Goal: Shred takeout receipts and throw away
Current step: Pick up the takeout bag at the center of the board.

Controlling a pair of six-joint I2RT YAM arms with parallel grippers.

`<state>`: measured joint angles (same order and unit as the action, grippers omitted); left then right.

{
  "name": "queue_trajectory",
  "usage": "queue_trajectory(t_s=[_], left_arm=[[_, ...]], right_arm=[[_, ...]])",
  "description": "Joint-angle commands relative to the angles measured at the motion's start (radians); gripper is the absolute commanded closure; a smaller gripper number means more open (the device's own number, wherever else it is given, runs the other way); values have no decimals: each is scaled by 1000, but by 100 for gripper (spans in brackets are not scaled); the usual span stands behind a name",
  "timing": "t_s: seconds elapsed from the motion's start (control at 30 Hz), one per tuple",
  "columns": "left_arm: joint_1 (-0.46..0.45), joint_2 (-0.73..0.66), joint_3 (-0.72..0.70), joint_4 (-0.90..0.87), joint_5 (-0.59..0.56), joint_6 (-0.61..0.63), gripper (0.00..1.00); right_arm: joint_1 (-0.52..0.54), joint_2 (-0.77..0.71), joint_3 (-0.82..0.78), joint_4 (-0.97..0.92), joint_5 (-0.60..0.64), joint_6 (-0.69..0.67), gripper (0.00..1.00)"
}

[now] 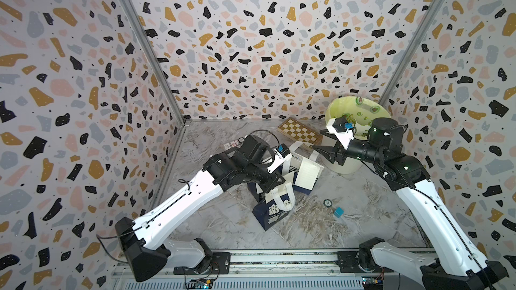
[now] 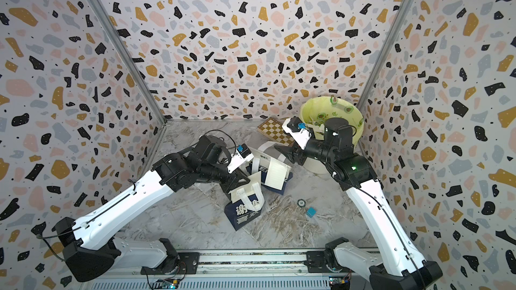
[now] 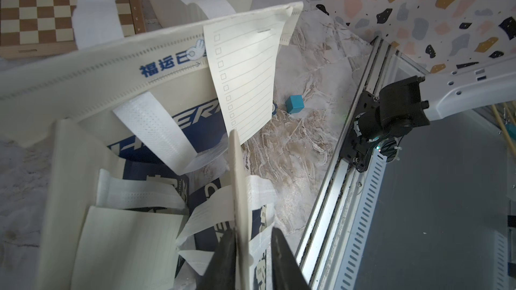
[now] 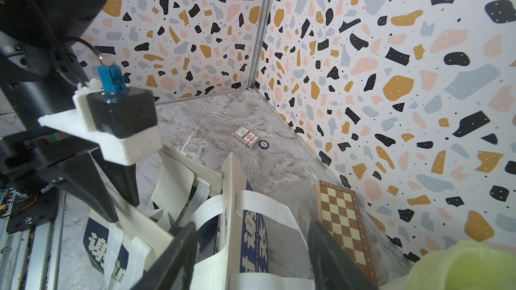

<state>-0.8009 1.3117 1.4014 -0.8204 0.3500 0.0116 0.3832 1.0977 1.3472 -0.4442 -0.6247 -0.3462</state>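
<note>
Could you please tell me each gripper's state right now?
Left gripper: closing, straddling a paper bag edge.
Right gripper: open, holding nothing.

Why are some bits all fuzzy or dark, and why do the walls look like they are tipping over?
Left wrist view: the left gripper looks dark and soft, close to the lens, and the near bag lies in shade. Right wrist view: the yellow-green bin liner is a blur. In both top views the corner posts lean outward, likely a wide-lens effect.

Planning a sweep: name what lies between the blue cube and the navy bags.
A dark poker chip, close to the cube; otherwise bare marble. Both top views show it.
</note>
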Motion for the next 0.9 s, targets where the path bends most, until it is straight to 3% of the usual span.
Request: queue_trajectory(t_s=[0.0, 0.27, 0.47, 0.5, 0.87], left_arm=[[-5, 1, 4, -5, -1, 8, 83], [-6, -17, -41, -11, -19, -6, 96], [-5, -43, -48, -15, -19, -6, 96], [-5, -53, -45, -23, -20, -7, 100], [-5, -336, -128, -226, -376, -461, 100]], right_arm=[[5, -12, -2, 25, -15, 6, 36], [5, -11, -8, 38, -18, 7, 36], [8, -11, -3, 47, -17, 9, 37], [8, -12, -3, 48, -14, 9, 37], [8, -26, -12, 90, 23, 2, 37]])
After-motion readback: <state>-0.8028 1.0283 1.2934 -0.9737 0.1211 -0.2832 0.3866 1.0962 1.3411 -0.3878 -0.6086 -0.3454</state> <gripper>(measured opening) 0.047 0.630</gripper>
